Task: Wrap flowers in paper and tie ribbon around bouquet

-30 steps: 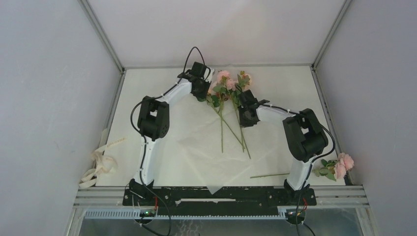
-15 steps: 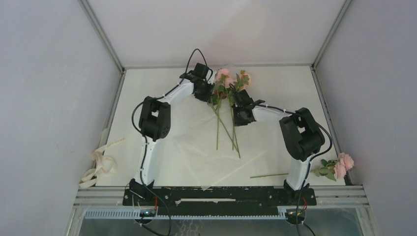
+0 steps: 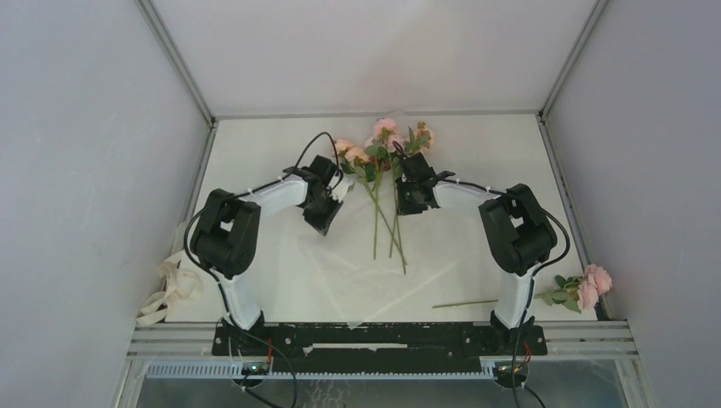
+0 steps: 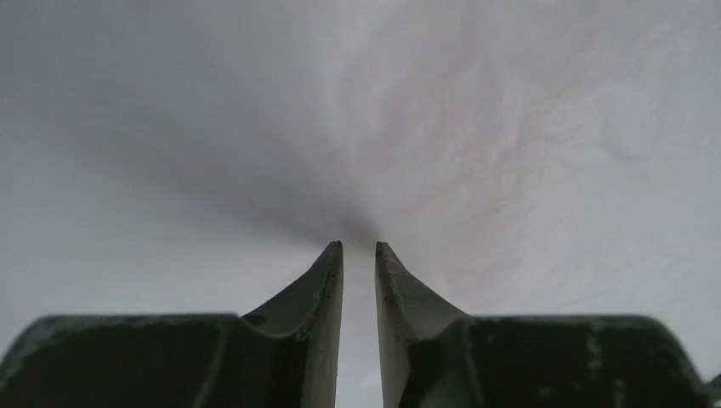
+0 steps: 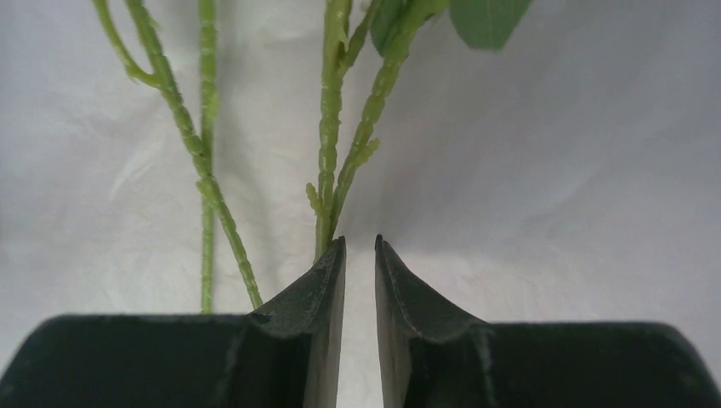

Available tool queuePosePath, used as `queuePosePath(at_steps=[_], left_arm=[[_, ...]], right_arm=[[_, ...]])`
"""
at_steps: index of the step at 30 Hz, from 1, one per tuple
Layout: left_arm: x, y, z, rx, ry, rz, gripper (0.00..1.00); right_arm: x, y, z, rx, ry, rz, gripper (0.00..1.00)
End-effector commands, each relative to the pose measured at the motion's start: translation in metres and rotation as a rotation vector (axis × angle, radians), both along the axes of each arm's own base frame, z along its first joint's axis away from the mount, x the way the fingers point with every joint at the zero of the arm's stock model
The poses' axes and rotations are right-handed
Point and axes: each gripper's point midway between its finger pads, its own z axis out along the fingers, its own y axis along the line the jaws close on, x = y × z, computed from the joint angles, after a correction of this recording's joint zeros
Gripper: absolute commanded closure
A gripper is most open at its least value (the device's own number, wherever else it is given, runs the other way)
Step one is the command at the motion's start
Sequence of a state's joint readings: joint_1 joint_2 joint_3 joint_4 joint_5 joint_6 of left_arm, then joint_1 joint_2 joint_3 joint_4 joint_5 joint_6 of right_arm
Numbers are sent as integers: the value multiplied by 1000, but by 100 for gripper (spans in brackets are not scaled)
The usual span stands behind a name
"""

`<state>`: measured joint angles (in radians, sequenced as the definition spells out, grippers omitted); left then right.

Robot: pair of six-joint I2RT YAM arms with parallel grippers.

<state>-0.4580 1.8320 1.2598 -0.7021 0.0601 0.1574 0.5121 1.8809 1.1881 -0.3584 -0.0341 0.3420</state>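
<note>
From my right wrist, the flowers (image 5: 327, 127) run off the top edge, only stems and a leaf showing. Past my left gripper (image 4: 359, 245) the paper (image 4: 510, 127) blurs; whether I pinch it, I cannot tell.

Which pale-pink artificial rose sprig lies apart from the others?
The lone pale-pink rose sprig at the right edge of the white table; the other sprigs lie crossed on the translucent white paper.

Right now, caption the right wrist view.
Right gripper, jaws barely apart, beside green flower stems lying on white paper.
</note>
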Motion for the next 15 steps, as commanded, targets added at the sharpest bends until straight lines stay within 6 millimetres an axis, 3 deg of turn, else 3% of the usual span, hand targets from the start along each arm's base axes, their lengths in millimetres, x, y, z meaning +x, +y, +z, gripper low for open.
queuePosePath(at_steps=[1,7,11,13,14,15], left_arm=[[-42,-23,-24,-158,171,-18,77],[-44,-38,-31,-231,199,17,80],[-48,-40,-28,-252,210,18,80],[-45,-41,-23,-258,191,18,80],[-43,-42,-18,-264,176,17,80],[-41,-43,-15,-267,164,16,80]], right_arm=[[13,38,15,116,-50,48,73],[11,52,9,151,-28,59,72],[13,35,25,81,-68,15,71],[16,17,42,15,-116,-35,61],[13,6,48,-20,-131,-64,48],[16,-5,61,-47,-173,-103,42]])
